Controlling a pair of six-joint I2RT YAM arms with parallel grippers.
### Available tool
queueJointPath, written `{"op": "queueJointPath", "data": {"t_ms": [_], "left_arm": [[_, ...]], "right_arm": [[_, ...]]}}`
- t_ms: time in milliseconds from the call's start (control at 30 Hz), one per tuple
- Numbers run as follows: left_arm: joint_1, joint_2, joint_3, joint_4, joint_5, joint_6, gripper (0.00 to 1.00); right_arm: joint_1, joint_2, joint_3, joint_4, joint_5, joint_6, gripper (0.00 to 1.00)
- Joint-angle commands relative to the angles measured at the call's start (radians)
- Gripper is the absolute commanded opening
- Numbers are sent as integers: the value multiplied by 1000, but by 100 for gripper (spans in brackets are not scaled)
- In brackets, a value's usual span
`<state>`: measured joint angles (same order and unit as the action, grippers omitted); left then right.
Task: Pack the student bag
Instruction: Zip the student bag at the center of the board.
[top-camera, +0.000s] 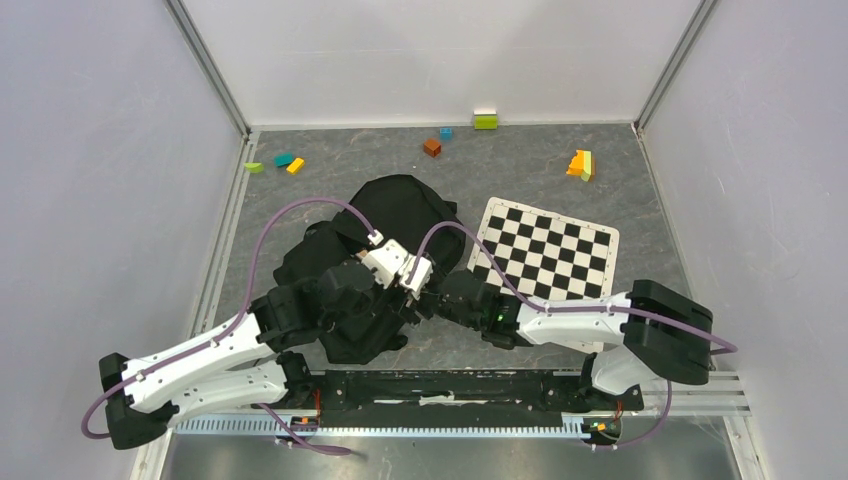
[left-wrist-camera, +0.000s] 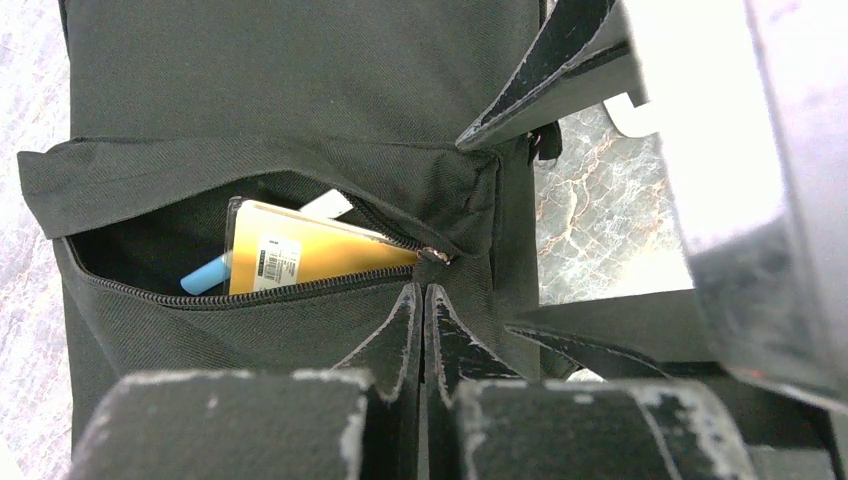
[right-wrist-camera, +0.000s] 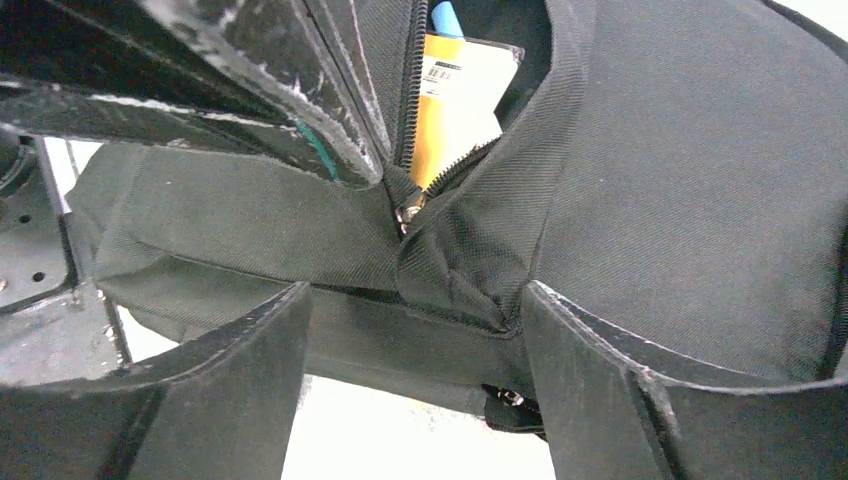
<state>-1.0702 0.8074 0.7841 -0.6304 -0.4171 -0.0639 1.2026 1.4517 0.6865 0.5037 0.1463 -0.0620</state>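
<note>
The student bag (top-camera: 400, 215) is a black fabric backpack lying left of the table's middle. Its front pocket (left-wrist-camera: 250, 260) is unzipped and holds a yellow pack with a barcode label (left-wrist-camera: 320, 255), a blue pen (left-wrist-camera: 205, 276) and a white item. The zipper slider (left-wrist-camera: 435, 255) sits at the pocket's right end. My left gripper (left-wrist-camera: 423, 300) is shut, pinching the bag's fabric just below the slider. My right gripper (right-wrist-camera: 415, 340) is open, its fingers (right-wrist-camera: 590, 380) straddling a fold of the bag beside the slider (right-wrist-camera: 408, 212). Both grippers meet over the bag in the top view (top-camera: 405, 285).
A black-and-white checkered board (top-camera: 545, 250) lies right of the bag. Small coloured blocks lie along the back: green (top-camera: 485, 121), brown (top-camera: 432, 147), orange-yellow (top-camera: 580, 164), and a few at back left (top-camera: 285, 161). Walls enclose the table on three sides.
</note>
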Motion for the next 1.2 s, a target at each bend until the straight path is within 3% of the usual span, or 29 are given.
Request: {"op": "queueJointPath", "data": {"t_ms": [0, 133, 333, 400, 633, 867, 1167], "left_arm": [[-7, -6, 5, 59, -7, -4, 2], [-7, -7, 1, 60, 9, 1, 2], [-5, -8, 5, 64, -18, -6, 2], [-3, -9, 11, 68, -41, -12, 2], [48, 35, 60, 77, -53, -27, 2], [235, 116, 149, 73, 34, 17, 2], [409, 163, 202, 61, 6, 59, 2]], "right_arm": [[5, 29, 49, 85, 59, -29, 78], [5, 67, 75, 75, 71, -42, 59], [5, 77, 68, 76, 98, -39, 10], [5, 71, 53, 73, 108, -39, 0], [5, 31, -25, 49, 120, -36, 0], [4, -2, -78, -4, 109, -44, 0], [5, -22, -106, -11, 105, -34, 0]]}}
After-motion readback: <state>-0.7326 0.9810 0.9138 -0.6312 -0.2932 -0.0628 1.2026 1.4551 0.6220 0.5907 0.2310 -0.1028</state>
